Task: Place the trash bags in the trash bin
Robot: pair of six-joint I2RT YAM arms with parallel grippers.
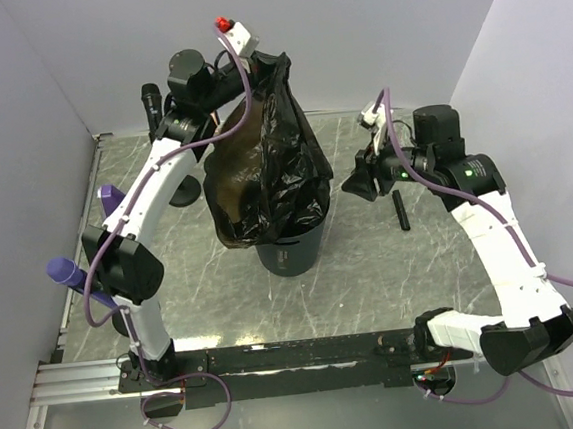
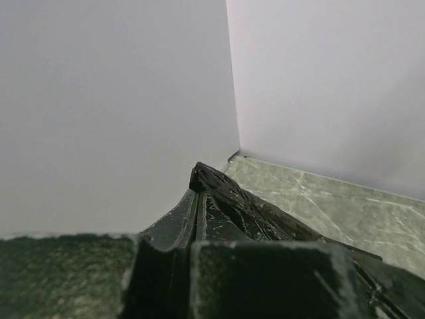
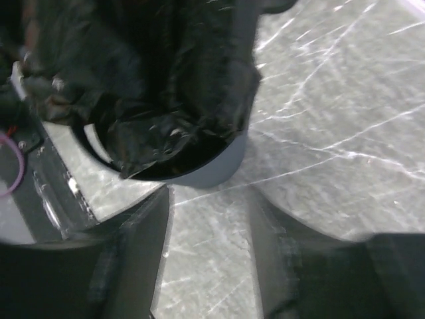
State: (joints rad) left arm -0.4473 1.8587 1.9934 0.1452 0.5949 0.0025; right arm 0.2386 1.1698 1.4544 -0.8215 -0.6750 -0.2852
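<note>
A black trash bag (image 1: 262, 166) hangs stretched over the trash bin (image 1: 292, 256), a round dark blue-grey wastebasket at the table's middle. The bag's lower end sits inside the bin's rim. My left gripper (image 1: 272, 67) is raised high and shut on the bag's top corner; in the left wrist view the fingers (image 2: 222, 222) pinch crinkled black plastic (image 2: 229, 193). My right gripper (image 1: 356, 180) stands open just right of the bin, nothing between its fingers (image 3: 143, 239). The right wrist view shows the bin (image 3: 222, 166) and the bag (image 3: 153, 80) ahead of it.
A black pen-like stick (image 1: 400, 209) lies on the marble table right of the bin. Microphones stand at the left: a black one (image 1: 151, 96), a black round base (image 1: 184, 191), and purple ones (image 1: 109, 198) (image 1: 66, 272). White walls enclose the back and sides.
</note>
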